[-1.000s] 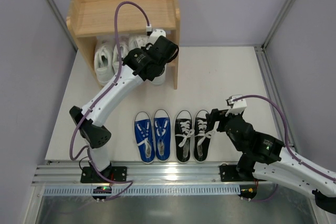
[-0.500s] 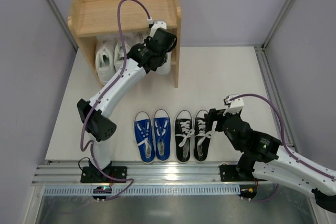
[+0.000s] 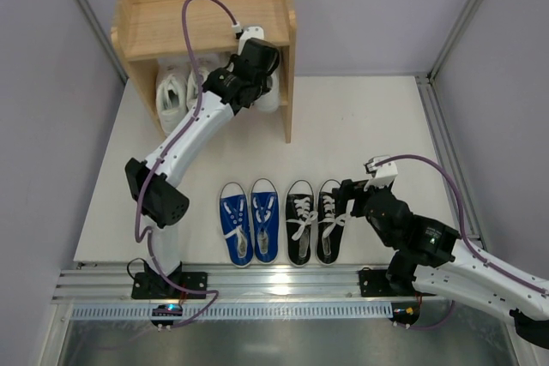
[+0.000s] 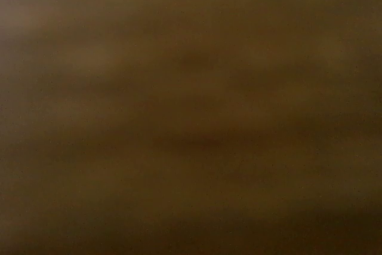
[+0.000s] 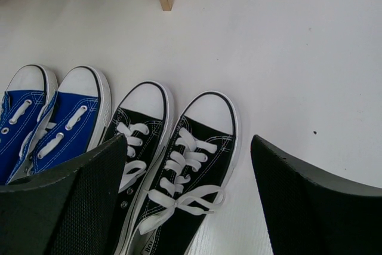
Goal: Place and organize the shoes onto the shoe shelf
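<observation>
Jaws first: right jaws wide open, hanging over the black pair [image 5: 179, 165] with nothing gripped. Left jaws shut, buried in the lower tier of the shoe shelf [image 3: 206, 15] beside the white shoes [image 3: 171, 96]; can't tell if holding anything. Blue pair [image 3: 249, 222] sitting on the counter [image 3: 369, 126] too. Probably black up next: lower, clamp one shoe, carry to the shelf.

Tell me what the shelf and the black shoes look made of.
Shelf: looks like light unpainted wood, matte, faint grain showing. Black shoes: probably canvas uppers, matte woven look, with smooth white toe caps, likely rubber, and white fabric laces.
</observation>
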Robot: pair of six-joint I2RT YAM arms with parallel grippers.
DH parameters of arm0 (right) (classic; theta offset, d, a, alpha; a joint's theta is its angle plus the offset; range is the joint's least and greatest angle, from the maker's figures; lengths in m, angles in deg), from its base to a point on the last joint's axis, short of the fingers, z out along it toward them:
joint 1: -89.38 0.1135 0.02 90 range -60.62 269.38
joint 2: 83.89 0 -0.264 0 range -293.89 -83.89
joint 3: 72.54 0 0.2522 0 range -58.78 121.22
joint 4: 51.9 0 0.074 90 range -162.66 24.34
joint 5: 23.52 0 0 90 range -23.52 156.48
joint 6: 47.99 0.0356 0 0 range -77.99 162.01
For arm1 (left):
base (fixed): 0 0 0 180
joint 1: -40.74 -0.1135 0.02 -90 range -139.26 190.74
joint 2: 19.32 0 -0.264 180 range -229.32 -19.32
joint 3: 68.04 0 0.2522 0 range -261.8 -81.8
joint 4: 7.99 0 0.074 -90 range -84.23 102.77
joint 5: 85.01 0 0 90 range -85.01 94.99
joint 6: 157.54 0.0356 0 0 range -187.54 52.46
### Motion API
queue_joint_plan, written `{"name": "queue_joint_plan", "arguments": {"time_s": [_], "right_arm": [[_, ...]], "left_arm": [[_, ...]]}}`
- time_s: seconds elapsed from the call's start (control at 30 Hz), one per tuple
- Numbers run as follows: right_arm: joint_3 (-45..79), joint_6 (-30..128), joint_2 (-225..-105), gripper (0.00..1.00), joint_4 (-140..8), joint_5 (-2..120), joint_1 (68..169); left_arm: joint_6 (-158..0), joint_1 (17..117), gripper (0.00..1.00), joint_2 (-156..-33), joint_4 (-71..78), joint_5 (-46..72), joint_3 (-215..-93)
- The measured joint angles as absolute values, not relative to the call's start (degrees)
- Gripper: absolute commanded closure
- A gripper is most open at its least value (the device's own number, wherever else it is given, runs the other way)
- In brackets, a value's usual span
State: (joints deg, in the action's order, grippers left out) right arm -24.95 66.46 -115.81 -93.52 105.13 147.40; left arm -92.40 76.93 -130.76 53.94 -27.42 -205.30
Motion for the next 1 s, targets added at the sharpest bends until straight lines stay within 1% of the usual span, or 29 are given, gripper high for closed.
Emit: {"name": "queue_joint_plan", "arguments": {"time_s": [0.23, 0.3, 0.33, 0.4, 0.43, 0.53, 0.63, 0.87, 1.0], "right_arm": [[-25.19, 66.68, -116.16, 0.15, -93.02, 104.57, 147.40], [-25.48, 66.74, -116.14, 0.15, -92.91, 104.50, 147.40], [-25.65, 66.81, -116.14, 0.15, -92.76, 104.46, 147.40], [-26.00, 66.94, -116.14, 0.15, -92.67, 104.43, 147.40], [-26.16, 67.07, -116.16, 0.15, -92.62, 104.37, 147.40], [-26.70, 67.44, -116.16, 0.15, -92.30, 104.08, 147.40], [-26.96, 67.66, -116.30, 0.15, -92.19, 103.76, 147.40], [-27.18, 67.70, -116.54, 0.15, -91.44, 103.34, 147.40], [-27.53, 67.66, -116.56, 0.13, -90.59, 103.19, 147.40]], "left_arm": [[-92.07, 76.45, 0.99, -126.69, 45.76, -24.36, -197.11], [-92.34, 76.38, 0.85, -126.15, 45.19, -23.20, -196.32], [-92.51, 76.36, 0.75, -126.08, 45.13, -22.72, -196.30], [-93.47, 76.25, 0.65, -126.01, 44.91, -21.10, -196.30], [-94.15, 76.20, 0.56, -125.95, 44.54, -20.42, -196.21], [-95.24, 76.03, 0.41, -125.53, 42.96, -18.61, -195.27], [-95.75, 75.86, 0.35, -125.23, 42.26, -17.60, -194.79], [-96.12, 75.72, 0.28, -124.27, 43.44, -16.88, -194.77], [-95.68, 75.48, 0.20, -121.21, 43.86, -16.99, -194.13]]}}
